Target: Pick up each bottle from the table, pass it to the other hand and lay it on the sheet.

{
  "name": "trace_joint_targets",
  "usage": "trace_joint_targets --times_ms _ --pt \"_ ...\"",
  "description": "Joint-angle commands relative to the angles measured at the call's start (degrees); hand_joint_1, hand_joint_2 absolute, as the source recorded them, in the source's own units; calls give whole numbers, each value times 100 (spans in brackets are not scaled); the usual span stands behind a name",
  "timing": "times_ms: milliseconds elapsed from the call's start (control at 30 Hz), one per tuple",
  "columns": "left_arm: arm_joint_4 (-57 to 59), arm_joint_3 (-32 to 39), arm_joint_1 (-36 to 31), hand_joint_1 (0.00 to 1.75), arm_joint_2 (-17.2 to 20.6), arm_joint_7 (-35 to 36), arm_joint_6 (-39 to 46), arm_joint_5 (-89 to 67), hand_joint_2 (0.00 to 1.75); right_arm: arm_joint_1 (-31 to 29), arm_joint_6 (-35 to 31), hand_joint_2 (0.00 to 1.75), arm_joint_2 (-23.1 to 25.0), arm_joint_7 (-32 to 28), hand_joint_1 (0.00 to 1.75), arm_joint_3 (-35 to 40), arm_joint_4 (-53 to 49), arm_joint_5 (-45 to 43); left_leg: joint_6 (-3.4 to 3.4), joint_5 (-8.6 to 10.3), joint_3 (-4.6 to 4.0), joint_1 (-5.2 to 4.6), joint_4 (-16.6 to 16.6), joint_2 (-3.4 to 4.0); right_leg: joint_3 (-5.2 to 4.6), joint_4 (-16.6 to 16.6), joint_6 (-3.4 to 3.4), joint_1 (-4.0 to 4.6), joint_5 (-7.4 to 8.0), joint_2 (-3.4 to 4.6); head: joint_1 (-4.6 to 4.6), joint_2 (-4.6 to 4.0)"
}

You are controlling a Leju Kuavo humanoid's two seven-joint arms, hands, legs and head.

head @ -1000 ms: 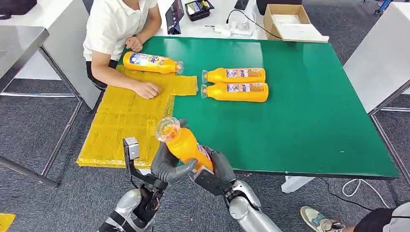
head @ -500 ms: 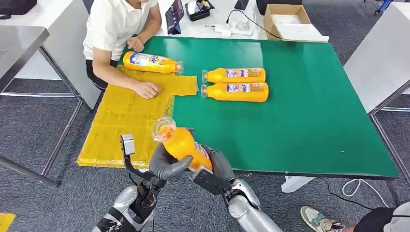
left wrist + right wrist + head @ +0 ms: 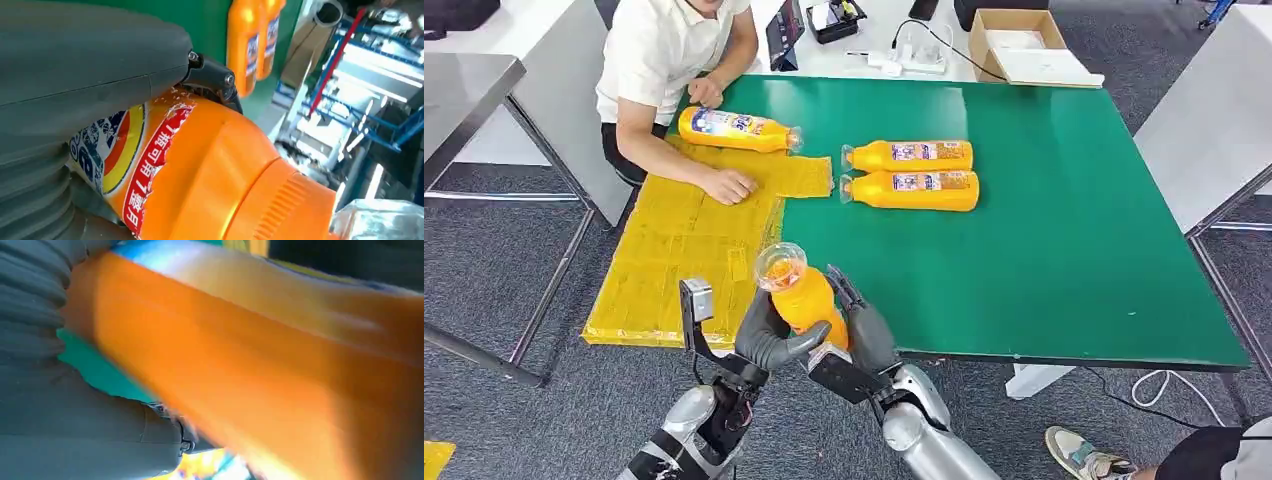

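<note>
One orange bottle (image 3: 800, 296) stands tilted at the table's near edge; three lie flat, one (image 3: 736, 130) on the yellow sheet (image 3: 674, 250).

The held bottle (image 3: 220, 165) is glossy orange plastic with a ribbed collar, a clear cap and a torn-edged printed label. The table (image 3: 1064, 230) top looks matt green, the sheet (image 3: 674, 250) yellow and creased, and the box (image 3: 1014, 40) plain cardboard.

Your head view is evenly bright and sharp with soft shadows — while the right wrist view smears the orange bottle (image 3: 260, 375) into heavy blur, and the left wrist background blows out.
</note>
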Motion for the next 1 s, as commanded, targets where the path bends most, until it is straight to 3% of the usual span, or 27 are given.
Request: trace_joint_targets --times_ms 33,300,400,633,667,800,833,1000 --pt "61 65 -174 175 129 -1 66 -58 175 -63 -49 175 -161 10 0 176 -267 25 -6 -8 21 4 -3 1 21 -3 -9 5 -8 -1 0 0" --pt "66 58 -162 175 120 -1 66 -58 175 -60 -48 175 -159 12 0 178 -264 26 -7 -11 31 4 -3 2 30 -2 -12 5 -11 0 2 0" --pt "-53 345 -202 175 201 -147 488 -308 175 250 -634 175 -215 -307 0 73 -985 103 -7 -10 26 3 -2 0 26 -1 -11 5 -11 -2 2 0" --pt "-478 887 -364 175 403 -345 1478 -1575 175 811 -1675 175 -399 -352 0 -164 -2466 457 -9 -11 19 6 4 -6 20 5 -13 8 -14 -9 2 0" --pt "-469 918 -404 175 413 -337 1539 -1715 175 837 -1755 0 -397 -363 0 -205 -2547 463 -12 -19 36 9 5 -5 36 6 -18 11 -22 -8 2 0" --pt "-85 1092 -723 175 437 -285 2233 -2725 175 960 -2086 0 -340 -500 0 -434 -2825 441 -6 -4 11 4 1 -8 10 3 -10 4 -9 -10 4 0" --pt "127 1141 -861 175 461 -223 2345 -3024 175 1114 -2086 0 -160 -751 0 -779 -2997 483 -8 -10 24 5 2 -3 22 6 -14 5 -14 -6 0 0" --pt "350 1231 -1010 175 458 -229 2402 -3145 175 1172 -2086 0 -95 -859 0 -890 -3057 459 -8 -8 30 8 0 -13 33 0 -16 9 -15 -15 4 0"
